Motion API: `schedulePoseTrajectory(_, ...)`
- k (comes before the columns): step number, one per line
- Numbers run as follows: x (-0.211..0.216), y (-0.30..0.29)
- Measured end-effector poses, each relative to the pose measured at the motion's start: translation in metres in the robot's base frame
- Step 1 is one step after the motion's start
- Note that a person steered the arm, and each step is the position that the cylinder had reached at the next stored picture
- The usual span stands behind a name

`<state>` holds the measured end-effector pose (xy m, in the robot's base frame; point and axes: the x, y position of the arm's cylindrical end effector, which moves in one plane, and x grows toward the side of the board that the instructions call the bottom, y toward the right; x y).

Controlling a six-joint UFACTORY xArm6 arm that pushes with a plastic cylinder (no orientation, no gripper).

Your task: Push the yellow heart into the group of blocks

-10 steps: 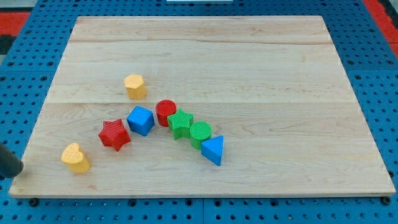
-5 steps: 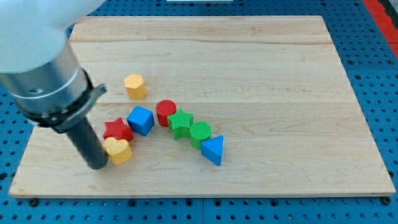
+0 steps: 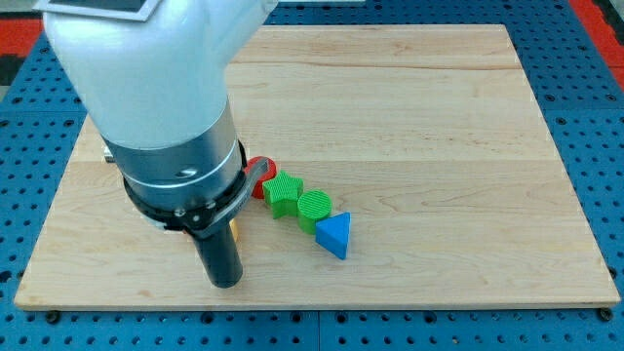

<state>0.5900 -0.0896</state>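
The yellow heart [image 3: 234, 232] shows only as a thin sliver beside the rod, just left of the green star [image 3: 284, 194], so I cannot tell its orientation or long axis. My tip [image 3: 226, 283] rests on the tabletop [image 3: 439, 146], below and left of that green star. The green cylinder [image 3: 314, 208], blue triangle [image 3: 333, 235] and red cylinder [image 3: 260, 168] adjoin the star. I have no hand, only the rod.

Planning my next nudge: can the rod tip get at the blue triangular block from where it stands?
Probably yes. My tip sits toward the view's left of the blue triangular block, with bare wooden board between them; the green round block lies above that path.
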Motion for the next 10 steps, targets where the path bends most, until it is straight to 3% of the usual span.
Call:
schedulePoseTrajectory(5,-0.03,-0.01)
schedulePoseTrajectory(7,-0.03,-0.057)
schedulePoseTrajectory(8,0.0,-0.033)
schedulePoseTrajectory(10,-0.018,0.036)
